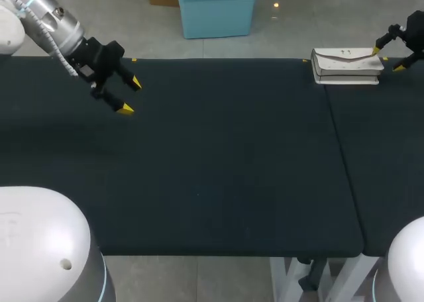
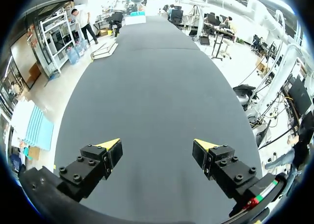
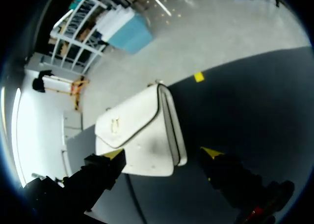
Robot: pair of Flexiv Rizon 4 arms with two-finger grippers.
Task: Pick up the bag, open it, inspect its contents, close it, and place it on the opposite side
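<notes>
Black table (image 1: pixel 218 163): white bag (image 1: pixel 347 66) lies flat and closed at its far right edge, right gripper (image 1: pixel 387 58) spread at the bag's end, probably lining up the pick; left gripper (image 1: pixel 130 96) spread too, empty over the far-left corner.

A black table (image 1: pixel 218 169) fills the head view. A yellow marker (image 1: pixel 134 60) sits on its far edge at eleven o'clock, and a second marker (image 1: pixel 306 61) at one o'clock. A seam (image 1: pixel 340 156) crosses the tabletop at three o'clock.
</notes>
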